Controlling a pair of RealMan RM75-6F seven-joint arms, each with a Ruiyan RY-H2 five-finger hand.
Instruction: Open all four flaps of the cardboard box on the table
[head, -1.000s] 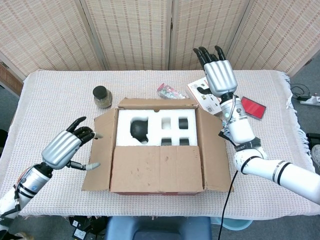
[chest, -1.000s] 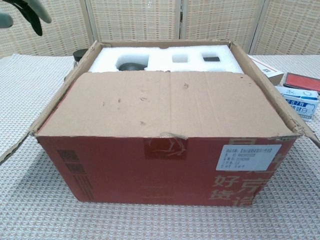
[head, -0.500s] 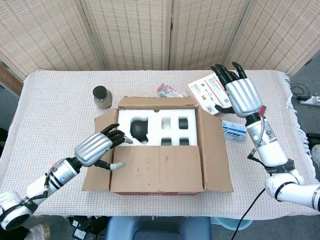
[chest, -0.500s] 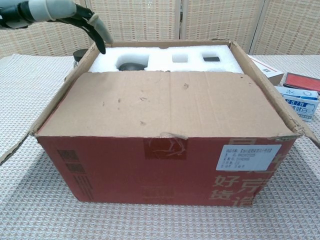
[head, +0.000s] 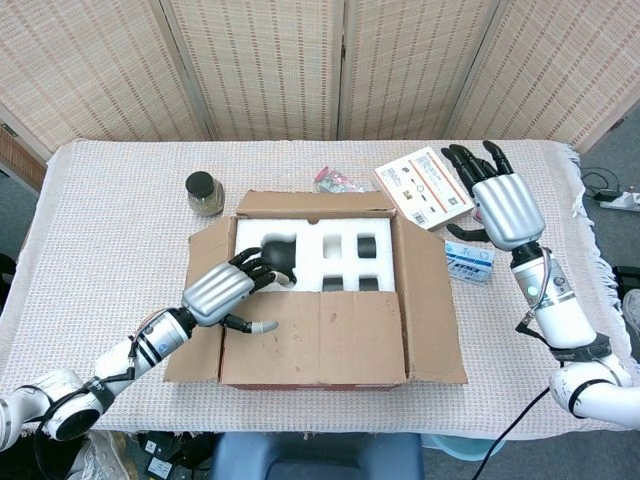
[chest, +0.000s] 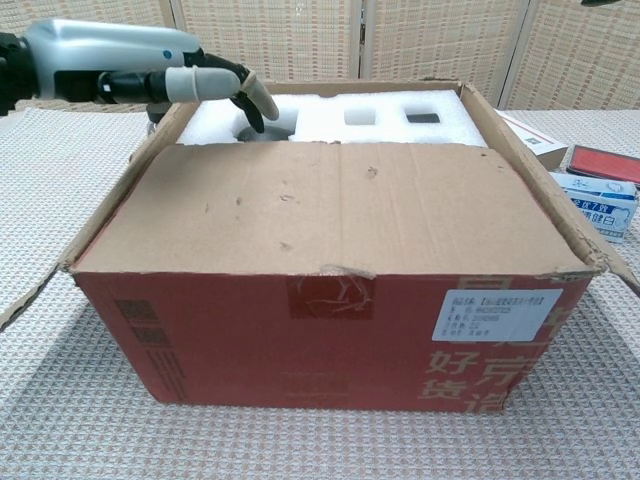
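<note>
The cardboard box (head: 315, 375) stands mid-table. Its left flap (head: 203, 305) and right flap (head: 430, 300) are splayed outward, and the back flap (head: 315, 205) is folded back. The front flap (head: 315, 335) (chest: 340, 205) lies flat over the near half of the opening. White foam (head: 315, 265) with a black item (head: 283, 252) shows in the far half. My left hand (head: 225, 290) (chest: 110, 72) hovers over the box's left edge with fingers (chest: 245, 95) spread above the foam, holding nothing. My right hand (head: 505, 205) is raised to the right of the box, fingers apart and empty.
A dark-lidded jar (head: 204, 192) stands behind the box's left corner. A small packet (head: 340, 181) and a white and red flat box lie behind it. A blue and white carton (head: 468, 260) (chest: 600, 205) lies below my right hand, beside a red case (chest: 605, 162).
My left hand has moved right, from outside the left flap to over the foam at the box's left edge. My right hand has swung right, away from the box.
</note>
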